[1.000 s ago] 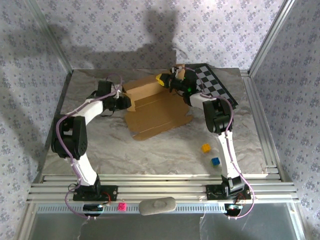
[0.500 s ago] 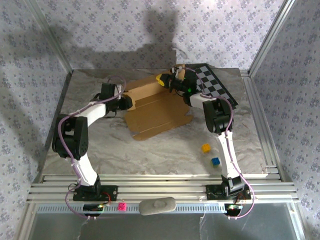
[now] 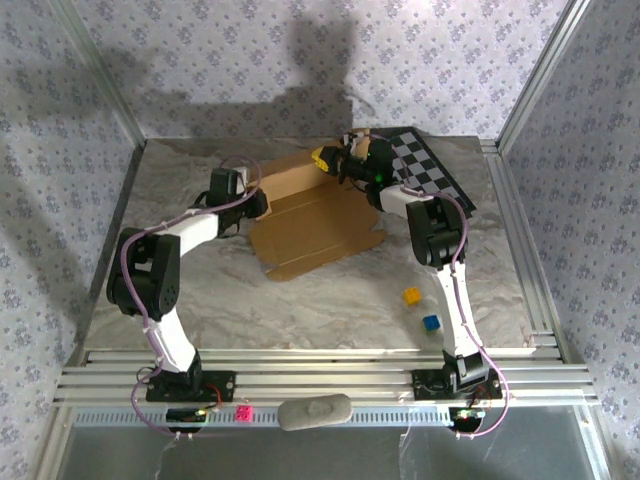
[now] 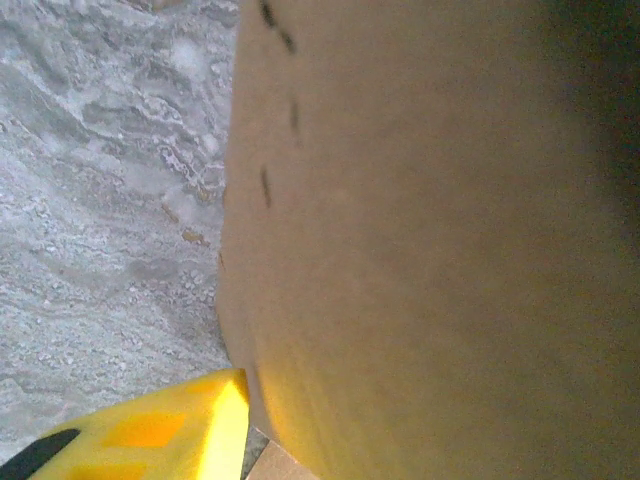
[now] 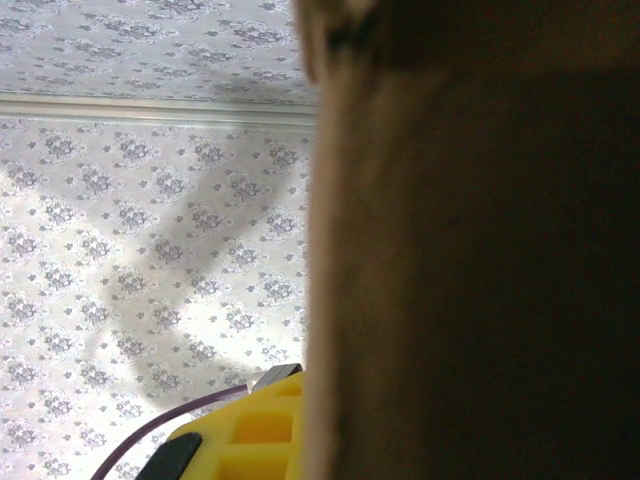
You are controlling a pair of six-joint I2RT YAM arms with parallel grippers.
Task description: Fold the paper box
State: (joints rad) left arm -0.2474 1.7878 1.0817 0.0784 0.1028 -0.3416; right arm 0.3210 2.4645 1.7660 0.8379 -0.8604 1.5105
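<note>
Count of task things: one paper box (image 3: 315, 220), a single sheet.
Place of box: it lay on the table (image 3: 200, 290) with its far side folded up, between the two grippers; its left edge was at the left gripper (image 3: 256, 203) and its far edge at the right gripper (image 3: 328, 160).
Look of box: plain brown cardboard, die-cut, with straight creases across the middle; a flap stood raised at the far left, and the near edge had a small notch and rounded corners.
Count of grippers: two, both with yellow fingers.
Left gripper: it was touching the raised left flap; in the wrist view the cardboard stood close beside one yellow finger (image 4: 150, 435). The jaws were about half open; I could not tell whether they held the flap.
Right gripper: the jaws were closed, with the far flap of the cardboard pinched directly against its yellow finger (image 5: 250, 430).
Other things, counted: one checkered board (image 3: 428, 165) just right of the right gripper; two small cubes, one yellow cube (image 3: 411, 296) and one blue cube (image 3: 430, 323), well apart from both grippers, near the right arm's base.
</note>
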